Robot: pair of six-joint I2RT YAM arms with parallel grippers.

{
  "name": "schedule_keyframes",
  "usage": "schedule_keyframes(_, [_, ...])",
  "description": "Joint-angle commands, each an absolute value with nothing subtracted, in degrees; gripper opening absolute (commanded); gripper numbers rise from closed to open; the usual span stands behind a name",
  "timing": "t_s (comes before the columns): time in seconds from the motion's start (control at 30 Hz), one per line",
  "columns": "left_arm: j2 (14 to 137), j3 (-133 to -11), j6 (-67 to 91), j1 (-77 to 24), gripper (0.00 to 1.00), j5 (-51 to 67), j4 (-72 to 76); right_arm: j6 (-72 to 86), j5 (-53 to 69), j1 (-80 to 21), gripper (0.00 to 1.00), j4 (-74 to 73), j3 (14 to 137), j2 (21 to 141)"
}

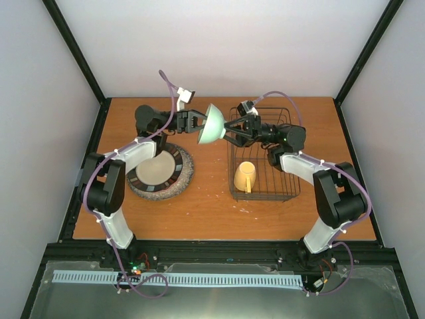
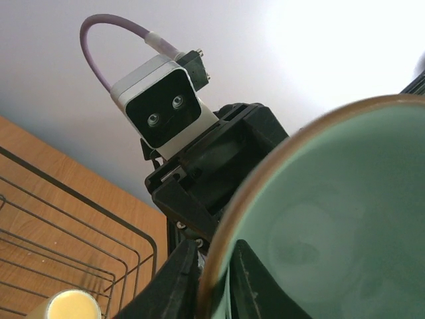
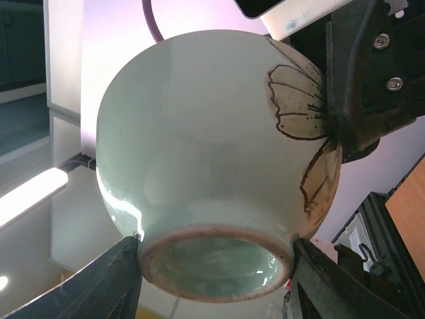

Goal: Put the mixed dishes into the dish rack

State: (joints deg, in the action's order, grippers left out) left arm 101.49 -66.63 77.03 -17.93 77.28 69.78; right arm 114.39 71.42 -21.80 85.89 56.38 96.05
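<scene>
Pale-green bowl (image 1: 214, 124) hangs mid-air, rim pinched by left hand (image 1: 199, 125), foot clamped by right hand (image 1: 228, 131); a mistimed release could drop it left of the dish rack (image 1: 264, 197).

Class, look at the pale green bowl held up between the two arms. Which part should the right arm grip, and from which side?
Grip the foot ring, coming from the right. The green bowl is tipped on its side, base towards the right gripper, whose fingers straddle that narrow ring. The left gripper pinches the rim, so that side is taken.
</scene>
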Motion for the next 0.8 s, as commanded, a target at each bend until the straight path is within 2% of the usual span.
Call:
schedule_keyframes(0.0, [103.40,-69.42,74.00,-19.69,0.17,76.02,66.69,113.78,67.55,-22.83,0.03,96.04,56.01,96.14])
schedule_keyframes(0.2, [104.15,-69.87,74.01,-19.69,0.22,76.44,66.35,113.84,67.37,-21.93,0.03,96.03,55.00,96.86])
schedule_keyframes(0.47, [104.41,-70.25,70.89,-19.67,0.42,76.30,62.50,113.82,67.54,-19.82,0.03,96.00,53.50,96.98])
schedule_keyframes(0.77, [105.29,-71.47,67.25,-19.69,0.48,76.31,57.27,113.92,68.17,-18.04,0.03,95.98,51.68,96.14])
